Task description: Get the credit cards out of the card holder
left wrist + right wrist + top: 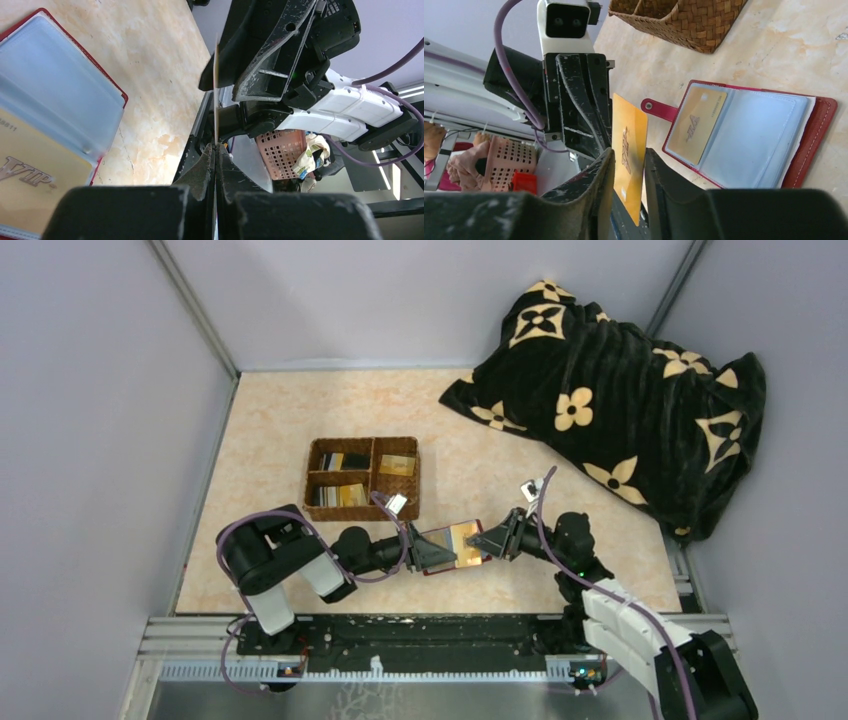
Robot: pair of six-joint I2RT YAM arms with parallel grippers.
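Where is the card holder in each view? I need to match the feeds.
Top external: card holder lies open near centre, below the basket.
Left wrist: at the left edge, clear pockets showing.
Right wrist: right of centre, open.
Shared landmark: the VIP card in its pocket, in both wrist views.

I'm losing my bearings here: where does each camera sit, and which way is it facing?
Top external: above and behind the bases, looking down on the table, basket, blanket and open card holder; both arms show, left claw and right claw facing each other above it.
Left wrist: on the left arm, facing the right claw; own fingers pinch a credit card edge-on.
Right wrist: on the right arm, facing the left claw; own fingers flank that card.
Shared: both wrist views show the held card and the open card holder.
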